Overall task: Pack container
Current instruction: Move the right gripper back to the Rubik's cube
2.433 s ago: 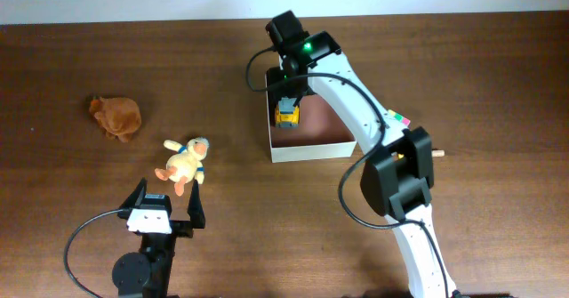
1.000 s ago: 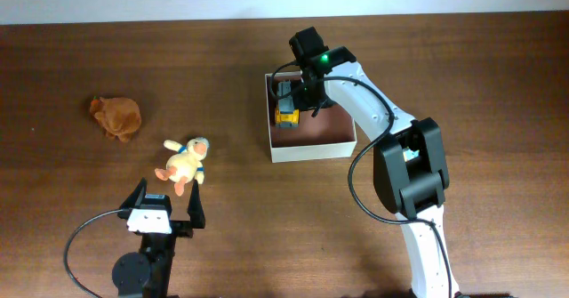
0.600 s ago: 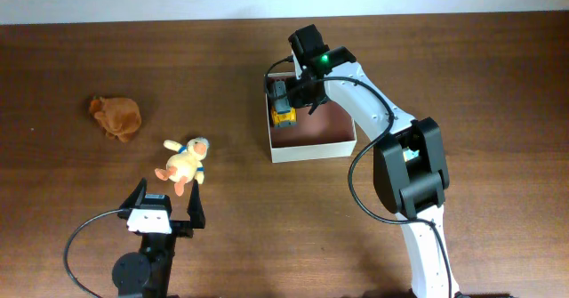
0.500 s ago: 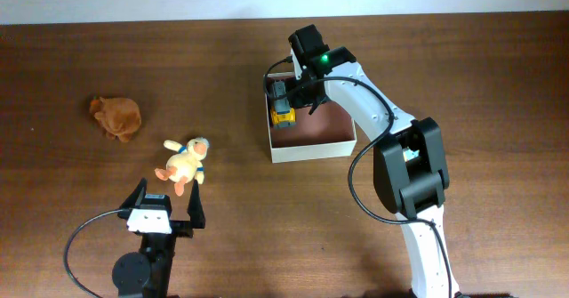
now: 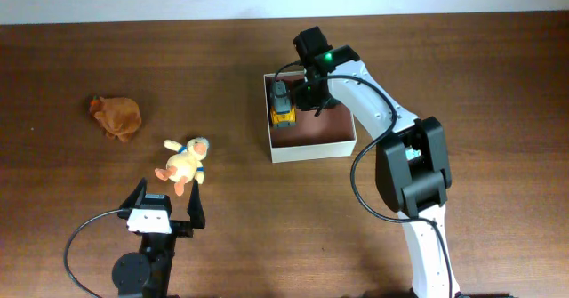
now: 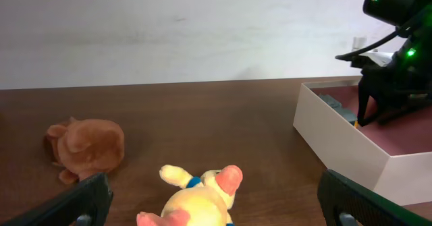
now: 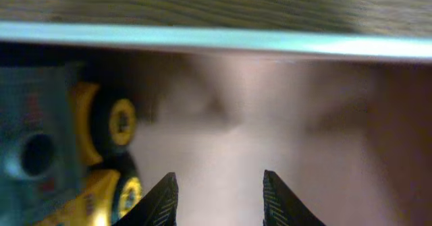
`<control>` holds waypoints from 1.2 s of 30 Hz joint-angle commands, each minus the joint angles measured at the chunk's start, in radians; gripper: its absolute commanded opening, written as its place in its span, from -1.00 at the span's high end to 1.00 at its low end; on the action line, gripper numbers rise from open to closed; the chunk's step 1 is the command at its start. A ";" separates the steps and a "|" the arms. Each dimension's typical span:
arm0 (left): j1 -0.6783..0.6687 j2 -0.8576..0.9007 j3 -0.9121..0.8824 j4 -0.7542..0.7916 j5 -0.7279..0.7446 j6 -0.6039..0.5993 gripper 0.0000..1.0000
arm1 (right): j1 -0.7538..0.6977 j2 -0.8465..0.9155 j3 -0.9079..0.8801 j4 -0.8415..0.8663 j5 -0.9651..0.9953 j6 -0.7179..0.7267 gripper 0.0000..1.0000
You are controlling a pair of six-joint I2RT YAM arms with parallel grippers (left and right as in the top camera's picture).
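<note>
The left gripper (image 5: 167, 192) sits nearest, well to the left of the container (image 5: 311, 151) and closer to the arm bases than its front wall. Its fingers are spread wide with nothing between them. Just beyond it, also left of the container and apart from it, lies one yellow duck plush (image 5: 184, 165) on the wooden table (image 5: 462, 84). Further left of the container again, about level with its middle, lies one brown plush (image 5: 116, 116), crumpled in a heap.

The container stands right of all these. There is one of it, and its white walls are square to the table edge. Inside it, against the left wall in the far half, lies one yellow-and-grey toy vehicle (image 5: 283, 102) (its black wheels with yellow hubs fill the left edge of the right wrist view). The right gripper (image 7: 217, 189) hangs within the container's walls, just beside the vehicle on the side towards the container's middle. Its fingers are parted and grasp nothing, and only the reddish-brown floor shows between them.

That makes one toy inside the container and two to the left of it.
</note>
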 commanded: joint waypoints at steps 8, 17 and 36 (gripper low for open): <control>-0.004 -0.005 -0.003 -0.005 -0.004 0.015 -0.98 | -0.016 -0.009 0.097 -0.144 -0.006 0.021 0.09; -0.004 -0.005 -0.003 -0.005 -0.004 0.015 -0.98 | -0.034 -0.055 0.439 -0.412 -0.058 0.008 -0.97; -0.004 -0.005 -0.003 -0.005 -0.004 0.015 -0.98 | -0.375 -0.051 0.363 -0.594 -0.060 0.119 -0.98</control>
